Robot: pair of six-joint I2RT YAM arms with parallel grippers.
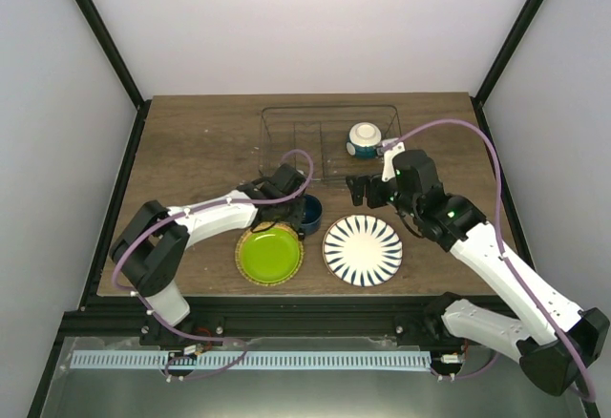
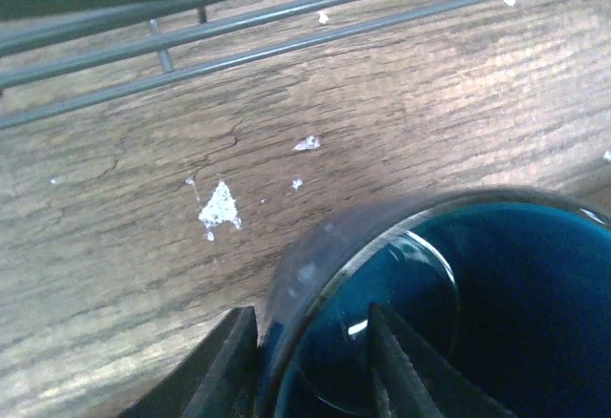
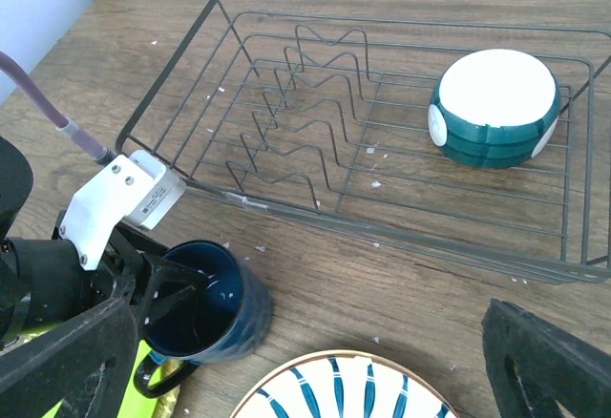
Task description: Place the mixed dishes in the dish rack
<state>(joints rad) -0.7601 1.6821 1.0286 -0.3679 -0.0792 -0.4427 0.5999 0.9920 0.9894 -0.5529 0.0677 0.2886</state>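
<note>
The dark blue mug (image 1: pixel 311 216) stands on the table just in front of the wire dish rack (image 1: pixel 329 108). My left gripper (image 1: pixel 304 210) straddles its rim, one finger outside the wall and one inside, closing on the wall (image 2: pixel 307 318). The mug also shows in the right wrist view (image 3: pixel 205 303). The small white bowl (image 1: pixel 364 139) lies upside down in the rack's right part (image 3: pixel 495 103). The lime-green plate (image 1: pixel 270 254) and the striped white plate (image 1: pixel 363 250) lie flat in front. My right gripper (image 1: pixel 363 189) hangs open and empty over the table between the rack and the striped plate.
The rack's zigzag dividers (image 3: pixel 305 113) fill its left and middle part. The rack's front wires (image 2: pixel 164 58) run just beyond the mug. The mug's handle (image 3: pixel 158 375) points towards the green plate. White crumbs (image 2: pixel 220 208) dot the wooden table.
</note>
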